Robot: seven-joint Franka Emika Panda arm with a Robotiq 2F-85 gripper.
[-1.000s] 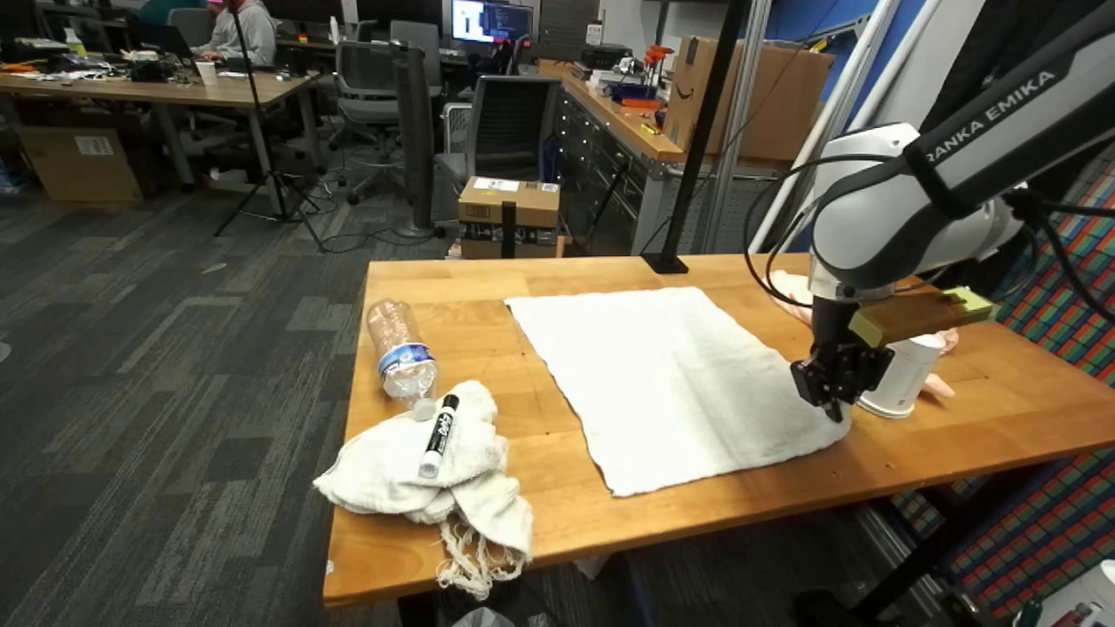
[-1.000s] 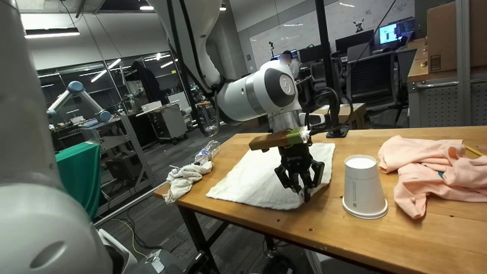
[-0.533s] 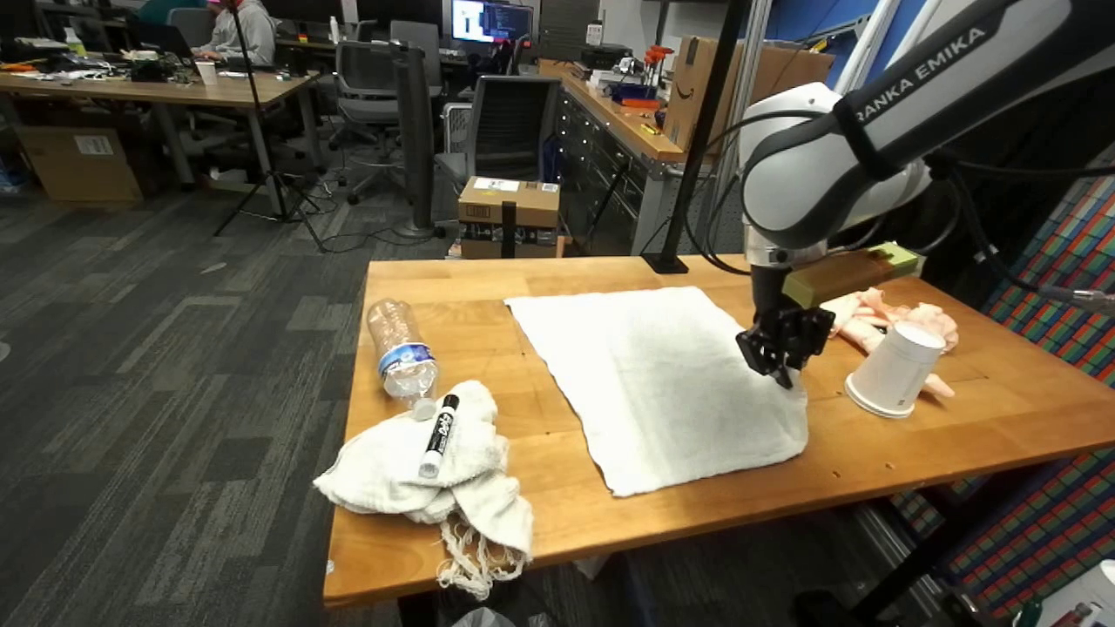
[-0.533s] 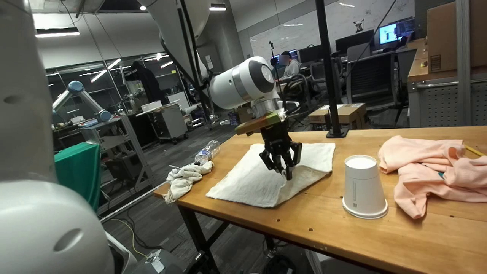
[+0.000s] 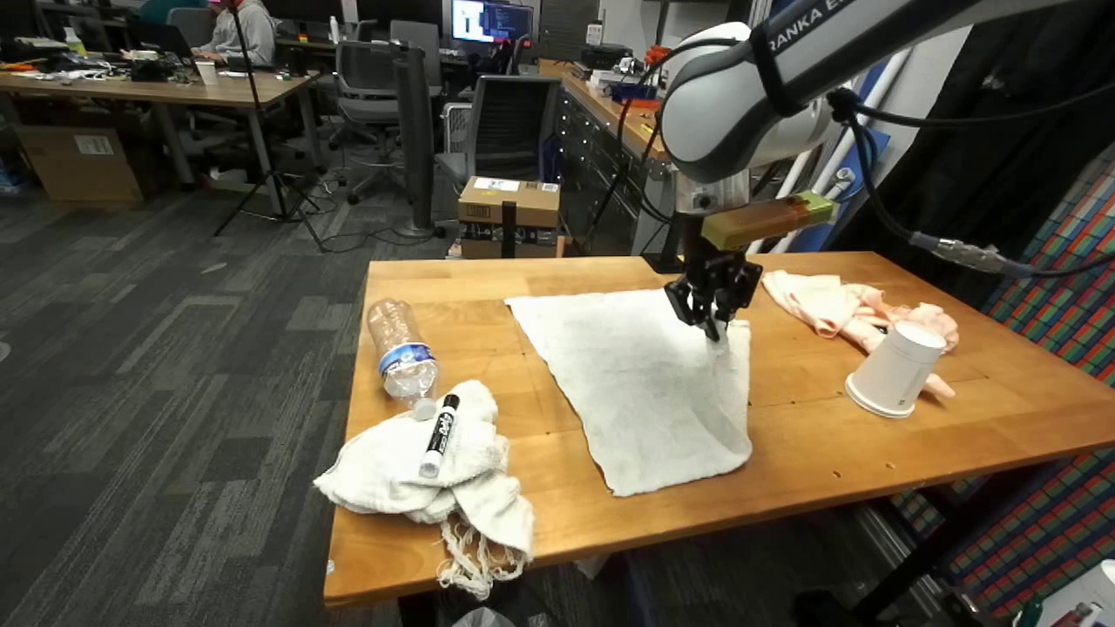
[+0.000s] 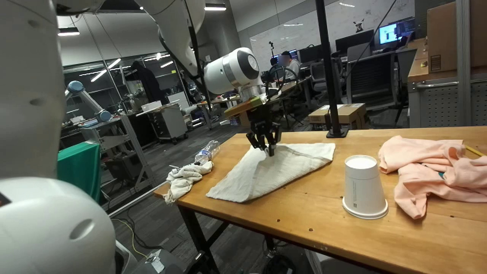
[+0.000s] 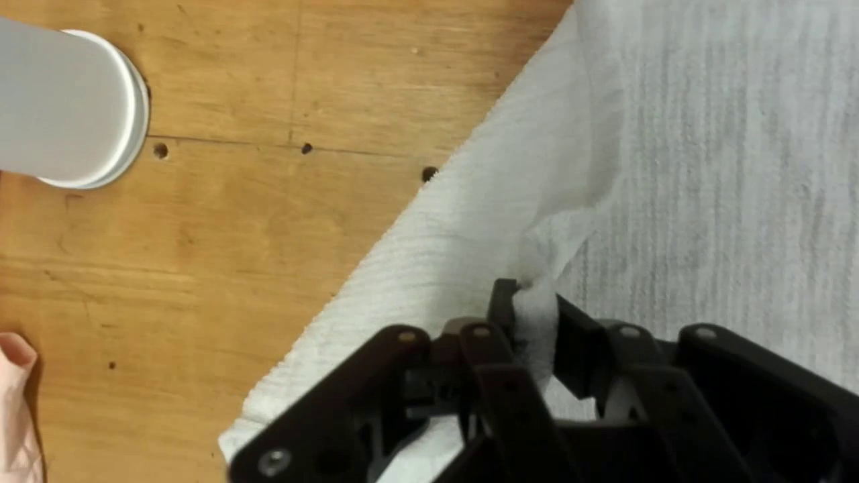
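A white towel [image 5: 645, 401] is spread on the wooden table, and my gripper [image 5: 714, 333] is shut on one part of its edge. In the wrist view a pinched fold of the towel [image 7: 725, 174] rises between the two black fingertips of the gripper [image 7: 535, 315]. The held part is lifted and drawn over the rest, so the towel [image 6: 274, 171] slopes up to the gripper [image 6: 269, 150] and shows a folded-over flap. Its other corners lie flat on the table. What lies under the flap is hidden.
An upside-down white cup [image 6: 364, 190] stands on the table [image 5: 801, 461], beside crumpled pink cloth [image 6: 437, 171]. At the opposite end lie a clear plastic bottle [image 5: 401, 348] and a bunched white cloth [image 5: 383, 470] with a black-and-white marker [image 5: 441, 435] on it. A black pole [image 6: 329, 76] rises at the table's back edge.
The gripper has moved away from the cup toward the table's back, across the towel and higher, pulling the held edge along. The towel's corner has folded inward. Cup, bottle and cloths stay put.
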